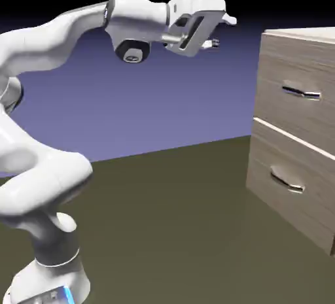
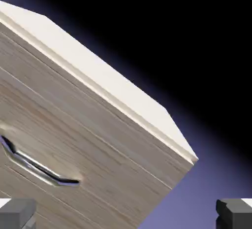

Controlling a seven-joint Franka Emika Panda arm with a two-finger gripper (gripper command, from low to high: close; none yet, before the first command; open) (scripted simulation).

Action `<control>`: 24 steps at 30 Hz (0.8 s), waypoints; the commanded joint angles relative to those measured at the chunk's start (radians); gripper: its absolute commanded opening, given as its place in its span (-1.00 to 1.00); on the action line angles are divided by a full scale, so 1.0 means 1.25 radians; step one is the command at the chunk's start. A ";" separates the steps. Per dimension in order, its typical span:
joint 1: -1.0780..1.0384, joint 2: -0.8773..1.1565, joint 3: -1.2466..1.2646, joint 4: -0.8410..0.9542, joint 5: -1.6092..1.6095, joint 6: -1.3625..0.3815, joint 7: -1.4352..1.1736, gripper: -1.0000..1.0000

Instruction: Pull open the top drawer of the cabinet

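Two drawers, both shut, on cabinet [image 1: 294, 80] at exterior view's right; top drawer [image 1: 275, 80], silver handle [image 1: 301, 93], above the lower one [image 1: 265, 155]; claw [image 1: 211, 44] wide open, nothing held, apart from cabinet, near top drawer's height.

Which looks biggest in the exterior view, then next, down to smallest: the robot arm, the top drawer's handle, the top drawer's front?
Largest to smallest:
1. Robot arm
2. Top drawer's front
3. Top drawer's handle
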 commanded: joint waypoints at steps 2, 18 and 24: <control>-0.044 -0.022 0.033 0.020 0.068 -0.014 -0.070 0.00; -0.398 -0.202 0.298 0.181 0.610 -0.127 -0.626 0.00; -0.530 -0.269 0.397 0.241 0.813 -0.170 -0.835 0.00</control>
